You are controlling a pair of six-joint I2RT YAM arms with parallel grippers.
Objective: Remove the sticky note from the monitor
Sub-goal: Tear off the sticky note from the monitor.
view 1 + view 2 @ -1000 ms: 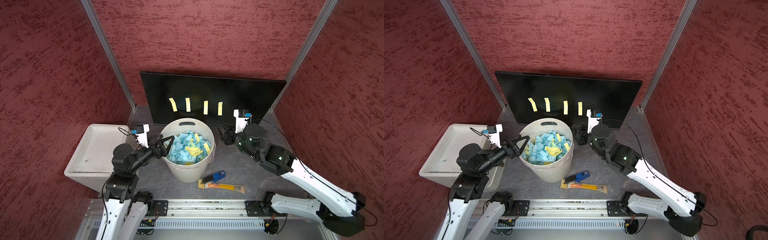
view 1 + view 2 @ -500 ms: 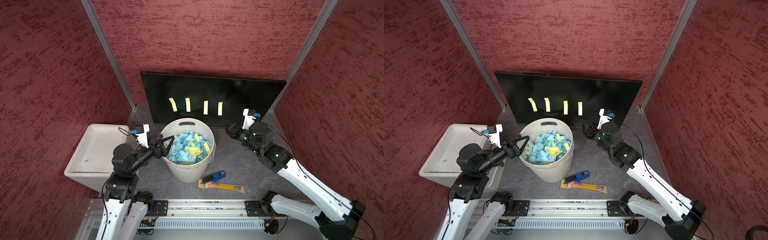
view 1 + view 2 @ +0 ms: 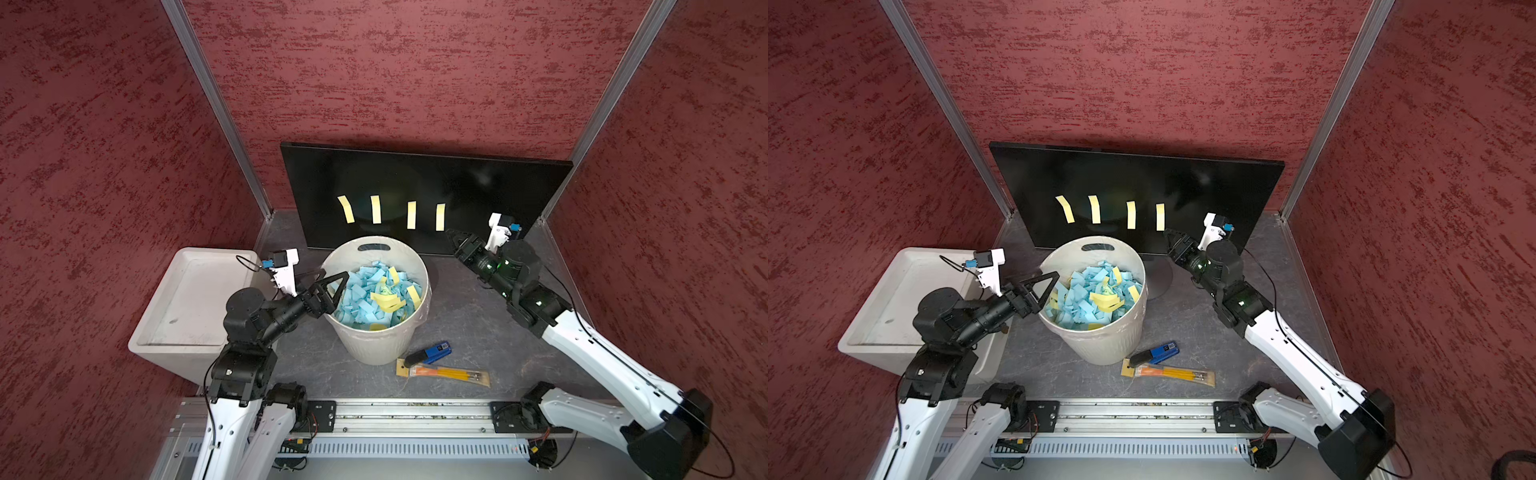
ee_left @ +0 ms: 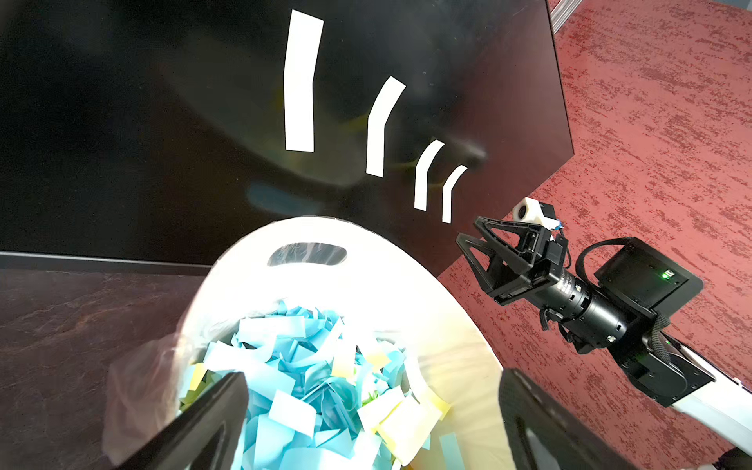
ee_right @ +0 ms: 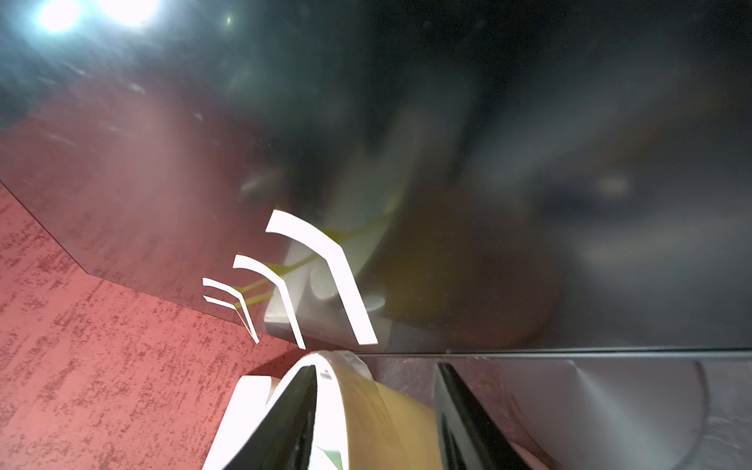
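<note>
White round bin at mid tabletop, taken as the mark. Filled nearly to the rim with loose paper slips, mostly pale blue, some yellow on top. Clear liner bunched over the rim; handle slot in the far wall.

Monitor upright just behind the bin, screen dark. Four yellow sticky notes in a row on the lower screen, above the bin's far rim, each bent off the glass.

Right end effector beside the bin on the right arm's side, fingers apart, nothing between them; tips near the end note, a gap left between.

Left end effector over the bin's rim on the opposite side, spread wide, nothing held, slips beneath.

White rectangular tub beyond the left arm from the bin; bare white floor showing, one dark speck.

In front of the bin: small blue and black object touching a packet of orange sticks
</note>
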